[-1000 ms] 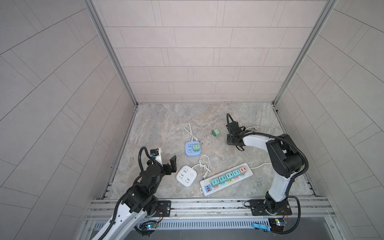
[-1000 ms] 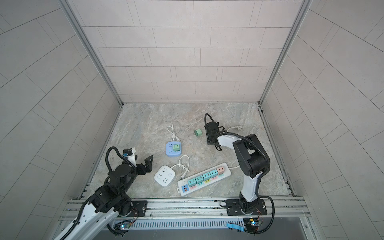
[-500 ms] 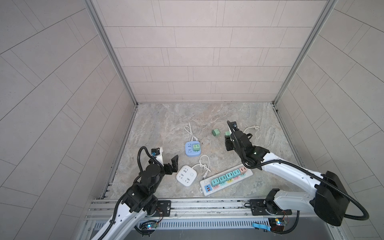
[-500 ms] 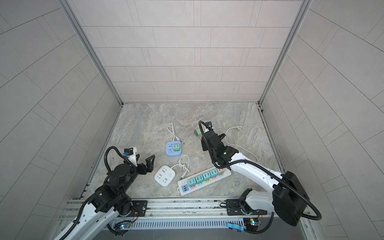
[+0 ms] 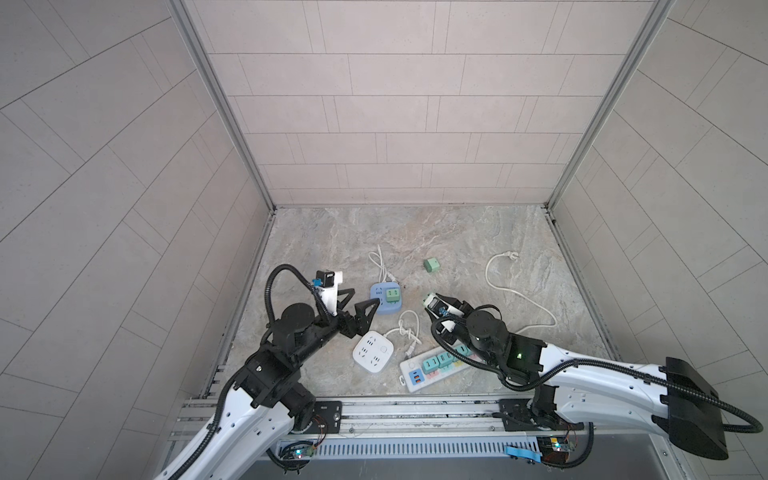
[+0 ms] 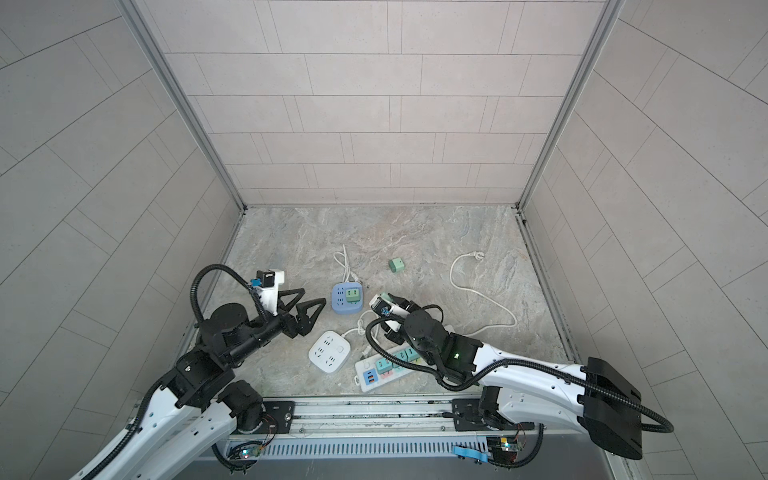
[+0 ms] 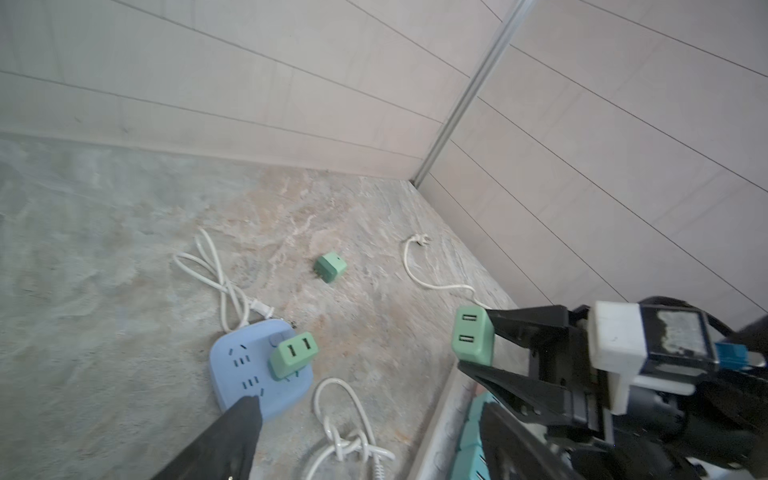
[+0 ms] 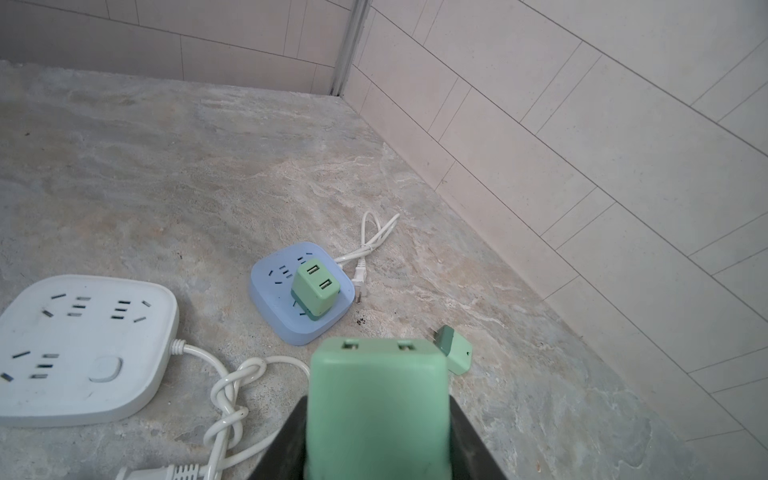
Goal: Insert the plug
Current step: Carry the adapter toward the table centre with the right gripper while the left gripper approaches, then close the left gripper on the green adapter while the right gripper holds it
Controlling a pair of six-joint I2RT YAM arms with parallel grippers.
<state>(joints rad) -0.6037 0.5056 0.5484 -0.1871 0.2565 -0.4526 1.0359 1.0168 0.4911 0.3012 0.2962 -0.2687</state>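
Plug (image 8: 376, 399) in pale green sits pinched between the two black fingers of the right hand (image 7: 476, 338), its end with two small slots facing away from the wrist; the prongs are hidden. In both top views the right hand hangs above the worktop (image 5: 415, 232), between the blue socket block (image 5: 380, 309) and the long power strip (image 5: 409, 365), with the plug (image 5: 428, 298) just to the right of the blue block.

A second green plug (image 8: 315, 291) stands pushed into the blue socket block's top, near one corner. A third green plug (image 5: 432, 264) lies loose on its side farther back, apart from everything else.

The left hand (image 5: 360, 300) is spread, with nothing between its fingers, and points at the blue block from the left; one fingertip (image 7: 245, 415) shows just at the block's near edge in the left wrist view, though contact cannot be told.

A white socket block (image 5: 373, 353) with bare sockets lies in front of the blue one, its cord knotted beside it. The long strip carries a row of teal plugs. A loose white cord (image 5: 487, 272) curls over the right side of the worktop.
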